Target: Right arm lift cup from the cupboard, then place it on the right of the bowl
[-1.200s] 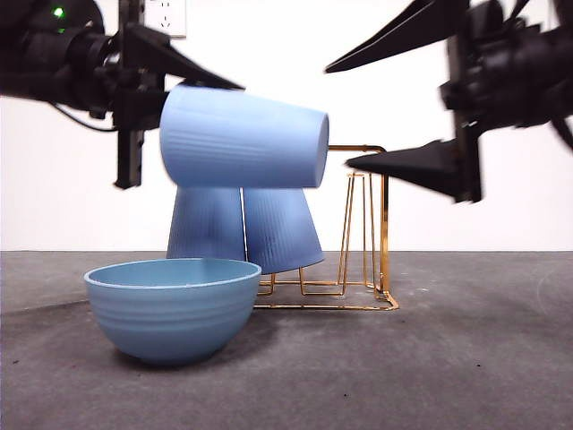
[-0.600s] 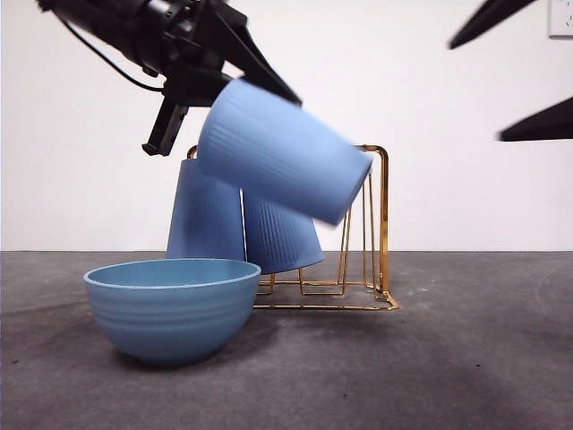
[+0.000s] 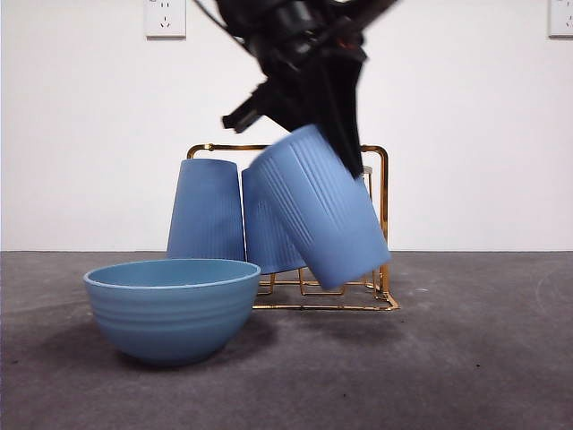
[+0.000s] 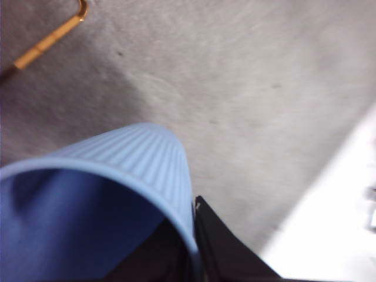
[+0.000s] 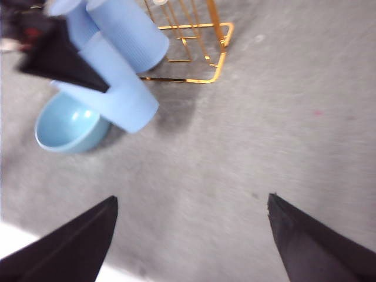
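Grey table bears the bowl and gold cupboard.

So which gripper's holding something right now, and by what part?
The left gripper holds a cup by its rim, one jaw inside the mouth. The right gripper is open, holding nothing.

The arm is black all over, with a matte finish. In the front view its wrist is a bulky block with hard edges, and thin dark cables run above it. The left hand shows one flat, wedge-shaped black finger. The right hand has two long black fingers that narrow to pointed tips.
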Controlling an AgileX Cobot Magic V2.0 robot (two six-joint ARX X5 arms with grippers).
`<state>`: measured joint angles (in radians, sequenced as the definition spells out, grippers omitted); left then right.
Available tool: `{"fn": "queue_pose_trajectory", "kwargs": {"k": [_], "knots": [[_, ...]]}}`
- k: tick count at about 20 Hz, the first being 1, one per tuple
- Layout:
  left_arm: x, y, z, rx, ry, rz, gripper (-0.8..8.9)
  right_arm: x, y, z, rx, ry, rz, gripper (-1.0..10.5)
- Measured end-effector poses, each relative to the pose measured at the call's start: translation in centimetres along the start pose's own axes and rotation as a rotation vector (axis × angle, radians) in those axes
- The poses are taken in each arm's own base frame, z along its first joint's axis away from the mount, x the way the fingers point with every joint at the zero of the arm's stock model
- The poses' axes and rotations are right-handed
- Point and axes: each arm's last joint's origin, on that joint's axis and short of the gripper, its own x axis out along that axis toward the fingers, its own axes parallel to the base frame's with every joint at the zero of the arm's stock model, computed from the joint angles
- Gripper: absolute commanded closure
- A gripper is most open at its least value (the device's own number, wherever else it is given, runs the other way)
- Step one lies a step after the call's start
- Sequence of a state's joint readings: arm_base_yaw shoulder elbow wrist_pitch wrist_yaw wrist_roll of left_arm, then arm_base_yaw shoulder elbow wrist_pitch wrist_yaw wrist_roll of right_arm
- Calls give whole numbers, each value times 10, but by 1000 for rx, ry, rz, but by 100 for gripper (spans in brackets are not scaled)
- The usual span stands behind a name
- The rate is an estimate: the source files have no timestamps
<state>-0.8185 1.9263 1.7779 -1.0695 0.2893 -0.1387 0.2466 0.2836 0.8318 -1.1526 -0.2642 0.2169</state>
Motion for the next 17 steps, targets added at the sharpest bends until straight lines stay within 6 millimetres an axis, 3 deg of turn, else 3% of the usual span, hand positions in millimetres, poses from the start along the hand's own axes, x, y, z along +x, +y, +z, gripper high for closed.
{"fn": "queue_pose_trajectory", "kwargs": {"k": [5, 9, 12, 13, 17], "knots": [[34, -23, 10, 104, 90, 163, 803, -27, 4, -14, -107, -27, 5, 533], [58, -33, 8, 172, 136, 274, 803, -30, 5, -18, -121, -14, 34, 533], [64, -36, 7, 196, 158, 295, 802, -30, 5, -18, -121, -13, 33, 533], [64, -36, 7, 205, 161, 295, 760, -30, 5, -18, -121, -13, 33, 533], [66, -36, 8, 207, 171, 295, 377, -30, 5, -18, -121, -13, 33, 533]]}}
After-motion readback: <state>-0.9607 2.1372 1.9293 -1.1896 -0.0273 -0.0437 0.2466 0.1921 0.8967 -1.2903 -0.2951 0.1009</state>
